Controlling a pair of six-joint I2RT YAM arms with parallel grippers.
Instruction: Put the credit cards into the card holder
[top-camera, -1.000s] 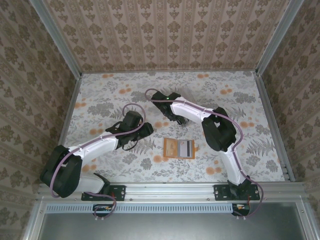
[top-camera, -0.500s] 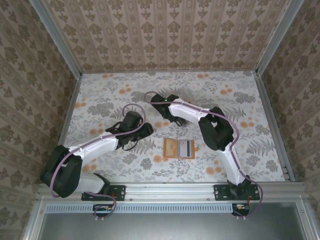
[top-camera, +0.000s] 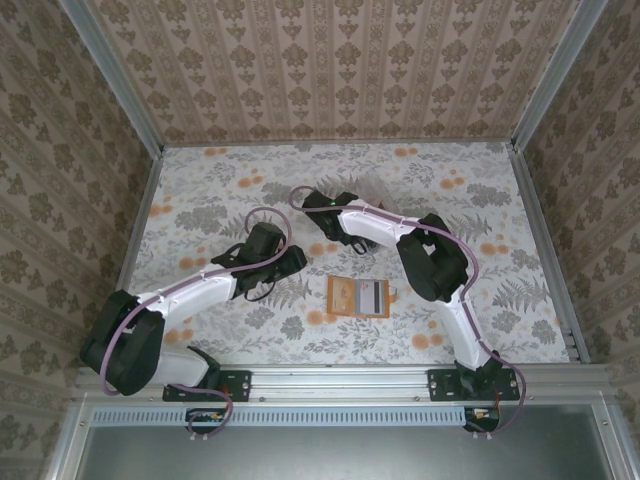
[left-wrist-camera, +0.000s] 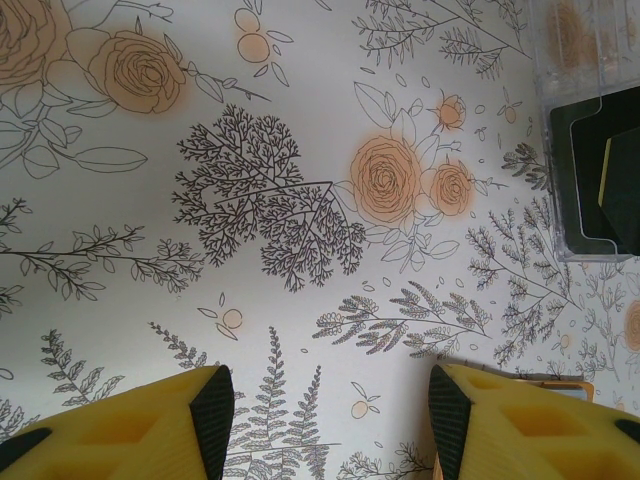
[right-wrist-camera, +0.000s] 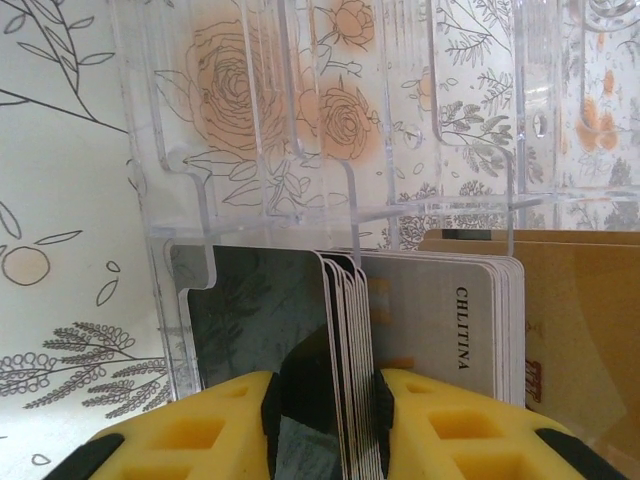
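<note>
The credit cards (right-wrist-camera: 450, 320) stand on edge in a clear plastic box (right-wrist-camera: 340, 130): a black one on the left, several pale ones, and a yellowish one (right-wrist-camera: 585, 330) on the right. My right gripper (right-wrist-camera: 328, 400) reaches down into the box with its jaws either side of several cards. The right pad lies against them and a narrow gap shows at the left pad (right-wrist-camera: 271, 415). Seen from above, that gripper (top-camera: 345, 235) hangs over the box. The orange card holder (top-camera: 345, 297) lies open with a grey card (top-camera: 372, 297) on it. My left gripper (left-wrist-camera: 330, 420) is open above bare table, left of the holder (left-wrist-camera: 560, 382).
The floral table cover (top-camera: 230, 190) runs to walls on three sides. The clear box (left-wrist-camera: 590, 130) lies to the upper right of my left gripper (top-camera: 290, 262). Both forearms angle toward the table's middle, with the holder between them near the front.
The right jaws have narrowed around the cards in the box, and the right wrist has shifted slightly left. The left arm has not moved.
</note>
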